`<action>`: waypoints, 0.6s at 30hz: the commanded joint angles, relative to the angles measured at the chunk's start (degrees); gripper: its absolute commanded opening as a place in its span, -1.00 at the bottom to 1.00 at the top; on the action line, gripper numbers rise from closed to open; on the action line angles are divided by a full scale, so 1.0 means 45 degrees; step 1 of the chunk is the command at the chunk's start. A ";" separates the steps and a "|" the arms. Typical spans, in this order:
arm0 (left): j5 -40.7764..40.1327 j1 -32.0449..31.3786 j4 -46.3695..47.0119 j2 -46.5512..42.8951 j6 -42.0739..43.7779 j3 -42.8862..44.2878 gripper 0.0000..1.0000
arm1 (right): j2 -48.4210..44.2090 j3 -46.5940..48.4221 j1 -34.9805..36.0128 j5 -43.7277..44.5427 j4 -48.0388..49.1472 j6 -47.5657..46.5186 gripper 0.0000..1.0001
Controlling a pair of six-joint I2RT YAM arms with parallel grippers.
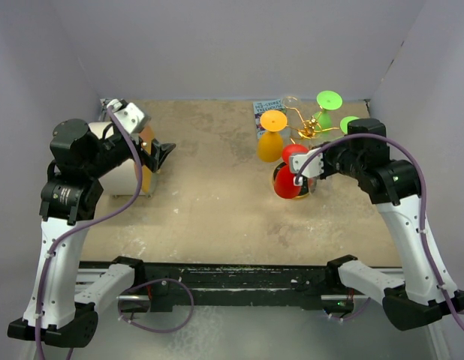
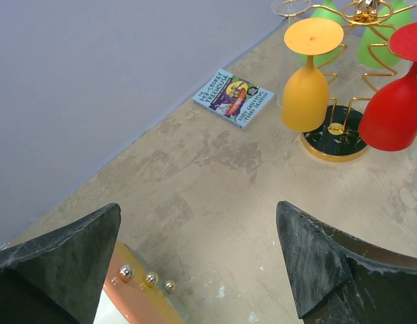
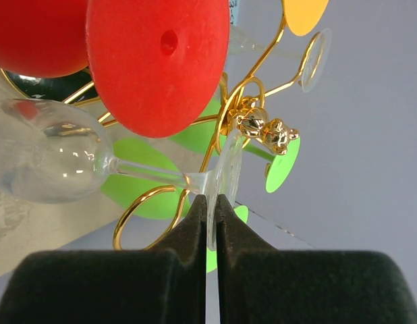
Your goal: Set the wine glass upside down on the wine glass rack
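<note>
Since the right gripper [image 3: 210,206] is pinched tight on the edge of the clear glass's [image 3: 57,158] foot, stem and bowl stick out to one side, free of the fingers. My read: that grip keeps the stem bare so it can slide into a loop of the rack [image 3: 262,127]. The glass is in the air right at the rack's top, not hung yet. Can't tell if it touches the wire or how far it's tipped.

Rack load: red glass [image 2: 396,111], orange glass [image 2: 305,94] and green glasses [image 2: 377,47] hang bowl-down, feet on top, bowls above the base [image 2: 330,145]. Can't tell which loop is free.

Left gripper [image 2: 198,206] is spread wide and holds nothing, well off to the left, likely to stay clear.

Next, as I judge it: bowl down, stem into a loop.
</note>
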 commanded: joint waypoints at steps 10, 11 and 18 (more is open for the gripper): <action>0.0390 0.0125 0.0561 -0.0095 -0.0016 -0.0129 0.98 | -0.0270 -0.0241 0.0067 0.0734 0.1085 0.0615 -1.00; 0.0398 0.0134 0.0550 -0.0103 -0.0003 -0.0129 0.98 | -0.0261 -0.0251 0.0067 0.0788 0.1145 0.0636 -1.00; 0.0385 0.0137 0.0569 -0.0046 -0.0025 -0.0109 0.98 | -0.0316 -0.0239 0.0067 0.1000 0.1135 0.0768 -1.00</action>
